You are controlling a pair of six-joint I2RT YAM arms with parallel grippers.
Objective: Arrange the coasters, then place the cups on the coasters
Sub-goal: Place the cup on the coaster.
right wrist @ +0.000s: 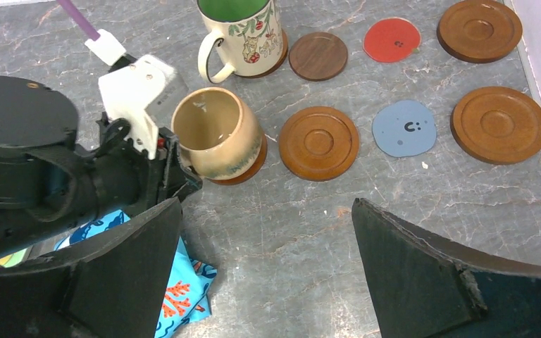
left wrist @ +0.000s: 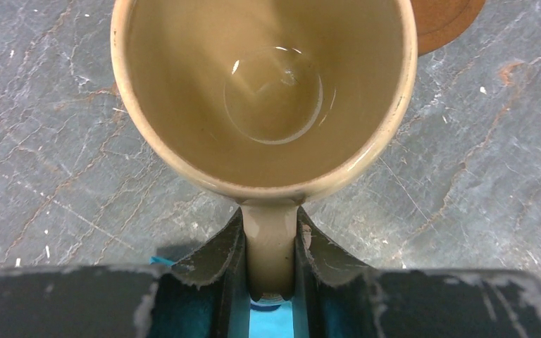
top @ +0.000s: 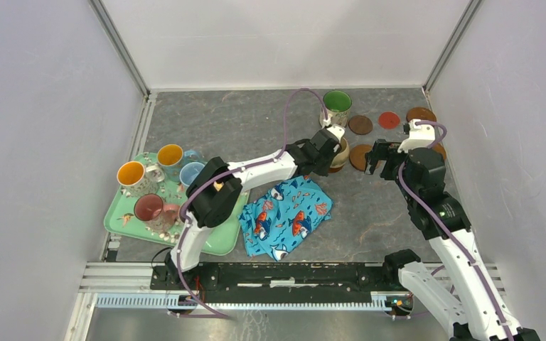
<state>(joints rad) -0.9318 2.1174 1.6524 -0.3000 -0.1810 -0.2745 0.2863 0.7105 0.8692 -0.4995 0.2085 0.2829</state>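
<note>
The left gripper [left wrist: 270,229] clamped the beige mug [right wrist: 215,137] by its handle. The mug sat tilted on a brown coaster [right wrist: 251,169] beside the green-lined mug [right wrist: 243,35] — the right gripper [right wrist: 264,211] hung wide open nearby.

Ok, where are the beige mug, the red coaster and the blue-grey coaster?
beige mug [left wrist: 271,95]: left wrist view, inside bottom.
red coaster [right wrist: 392,40]: right wrist view, centre of top face.
blue-grey coaster [right wrist: 404,128]: right wrist view, centre of top face.

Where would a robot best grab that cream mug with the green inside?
Likely the handle of the cream mug: a thin loop sticking out toward the robot's left, away from the bare coasters. It looks best pinched across from that side.
</note>
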